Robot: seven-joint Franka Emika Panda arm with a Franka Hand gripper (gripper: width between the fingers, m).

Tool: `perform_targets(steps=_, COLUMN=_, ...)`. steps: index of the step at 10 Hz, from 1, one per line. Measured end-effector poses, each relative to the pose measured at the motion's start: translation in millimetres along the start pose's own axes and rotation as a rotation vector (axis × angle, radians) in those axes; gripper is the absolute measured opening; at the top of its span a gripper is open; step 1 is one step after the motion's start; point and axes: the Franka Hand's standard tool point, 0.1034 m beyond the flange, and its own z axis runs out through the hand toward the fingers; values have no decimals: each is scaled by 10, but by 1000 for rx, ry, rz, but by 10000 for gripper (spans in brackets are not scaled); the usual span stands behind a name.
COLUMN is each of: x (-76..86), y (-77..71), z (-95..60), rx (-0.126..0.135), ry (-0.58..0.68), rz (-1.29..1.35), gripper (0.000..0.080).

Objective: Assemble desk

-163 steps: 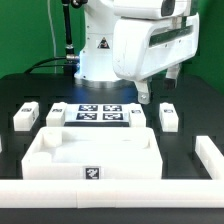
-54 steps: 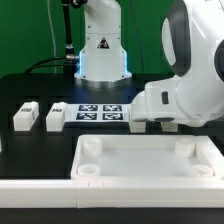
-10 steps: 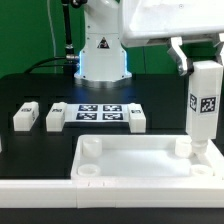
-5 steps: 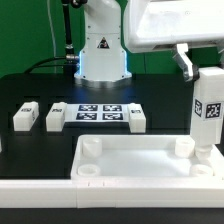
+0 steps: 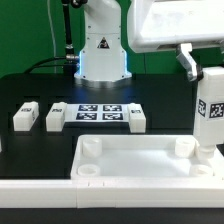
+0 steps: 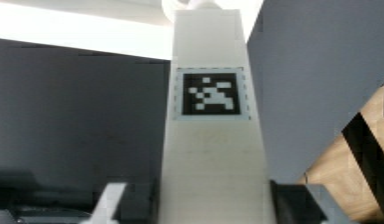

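Two-finger gripper (image 5: 207,72) clamped on an upright leg at the desk top's near right corner.

The gripper (image 6: 201,204) holds a tall white block leg (image 5: 210,112) by its upper end, one finger pressed on each side. The leg (image 6: 210,150) stands vertical with its black-and-white square tag facing both cameras. Its lower end is at the near corner of the large white plastic tray-like desk top (image 5: 130,141) on the exterior view's right, by a round corner socket (image 5: 183,147) — whether it touches cannot be told. The desk top lies flat at the near edge of the black table (image 5: 30,85). Three loose white block legs (image 5: 24,116) (image 5: 56,117) (image 5: 137,119) lie behind it — two to the exterior view's left of the marker board (image 5: 100,112), one at its right end.
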Motion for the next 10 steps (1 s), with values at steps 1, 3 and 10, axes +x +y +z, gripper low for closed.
perform_targets(steps=1, x=-39, y=5, z=40, rx=-1, ry=-7, rz=1, gripper=290)
perform_targets(steps=3, x=-115, y=24, z=124, rx=-2, ry=-21, rz=2, gripper=290)
perform_targets(steps=10, x=-99, y=129, z=240, rx=-14, ry=-11, rz=14, gripper=290)
